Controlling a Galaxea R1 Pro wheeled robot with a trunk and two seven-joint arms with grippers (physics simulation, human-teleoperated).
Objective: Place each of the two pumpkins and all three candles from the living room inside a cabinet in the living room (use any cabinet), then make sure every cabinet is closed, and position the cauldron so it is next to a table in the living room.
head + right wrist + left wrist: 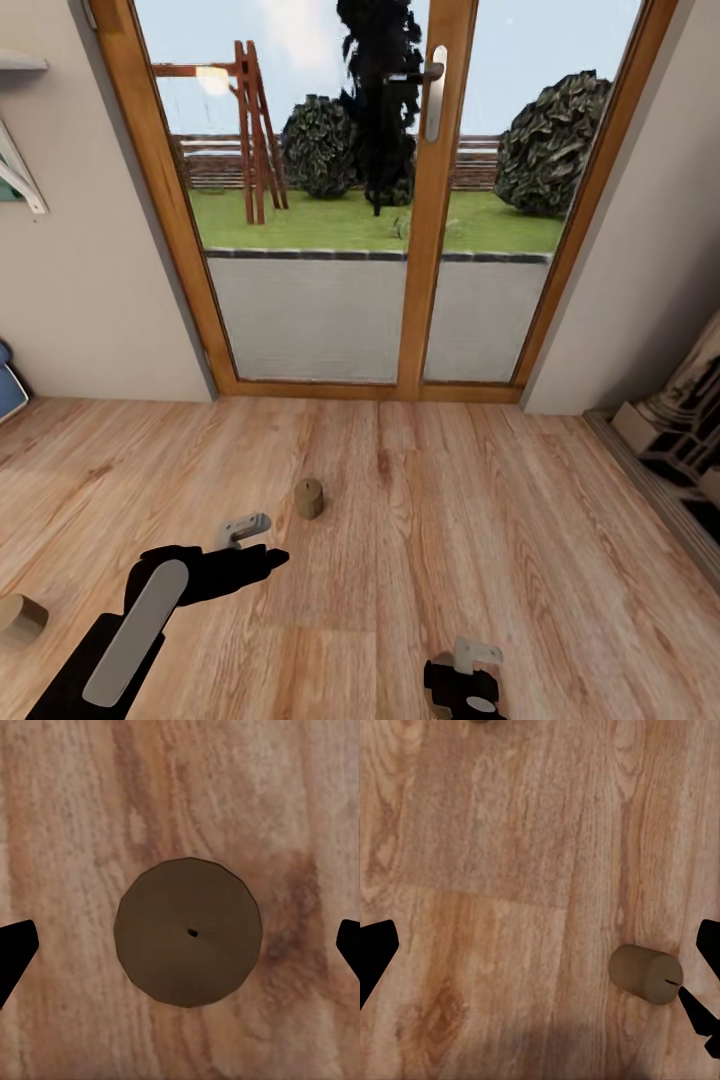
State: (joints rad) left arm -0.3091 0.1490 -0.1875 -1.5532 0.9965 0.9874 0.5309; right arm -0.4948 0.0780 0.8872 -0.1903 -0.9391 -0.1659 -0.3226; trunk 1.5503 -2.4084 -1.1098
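The right gripper (180,952) is hovering with jaws apart directly above 1 upright candle (188,931) on the wooden floor (500,520). The left gripper (540,967), jaws also apart, is hanging near a 2nd candle (309,498). A 3rd candle (20,619) is lying at the left edge. Judging by this, no candle is stored yet.

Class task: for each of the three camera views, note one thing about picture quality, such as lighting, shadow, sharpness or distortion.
Head view: even daylight, the glass door frame leans outward, a wide-lens distortion. Left wrist view: soft, blurry floor grain, with a dim shadow band along the edge near the tilted candle. Right wrist view: the upright candle seen end-on is flatly lit, a faint dark smudge on the floor beside it.
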